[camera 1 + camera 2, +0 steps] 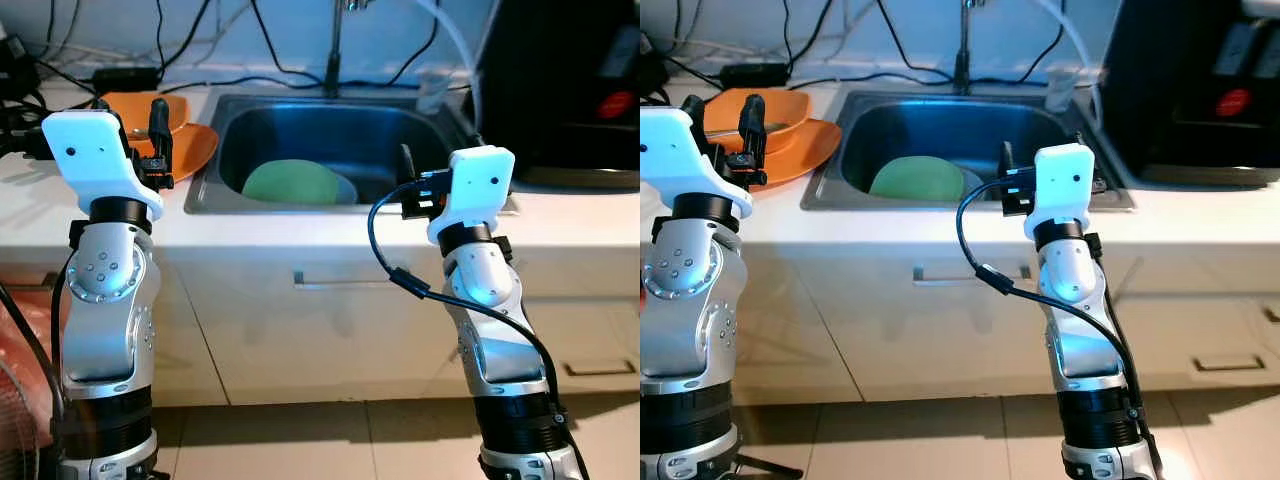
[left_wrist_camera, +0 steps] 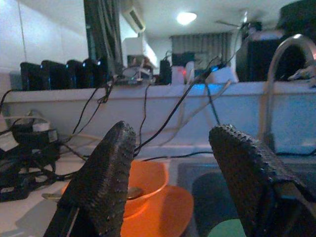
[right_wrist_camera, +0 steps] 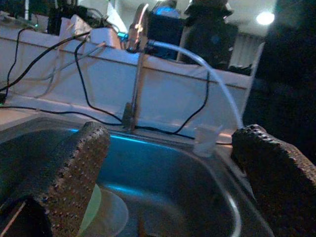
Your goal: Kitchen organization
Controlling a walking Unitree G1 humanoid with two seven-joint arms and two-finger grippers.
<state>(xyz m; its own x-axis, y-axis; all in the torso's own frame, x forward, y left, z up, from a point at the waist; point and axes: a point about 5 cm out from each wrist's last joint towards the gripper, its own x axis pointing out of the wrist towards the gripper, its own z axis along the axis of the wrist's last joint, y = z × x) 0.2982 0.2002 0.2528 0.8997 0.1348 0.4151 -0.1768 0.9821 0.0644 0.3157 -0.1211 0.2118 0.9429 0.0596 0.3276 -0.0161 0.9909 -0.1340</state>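
Note:
An orange bowl (image 1: 135, 104) sits on an orange plate (image 1: 196, 146) on the white counter, left of the steel sink (image 1: 205, 190). A spoon handle sticks out of the bowl (image 2: 143, 185). Inside the sink a green plate (image 1: 290, 183) lies upside down over a pale one (image 1: 346, 188). My left gripper (image 1: 157, 130) is raised in front of the orange dishes, open and empty (image 2: 173, 143). My right gripper (image 1: 408, 175) hovers at the sink's front right corner, open and empty (image 3: 168, 143), pointing across the basin toward the faucet (image 3: 136, 74).
A black appliance (image 1: 570, 80) stands on the counter right of the sink. A small clear cup (image 1: 432, 90) and a hose sit by the faucet (image 1: 333, 50). Black cables (image 1: 120, 75) run along the back wall. White drawers (image 1: 340, 283) are below the counter.

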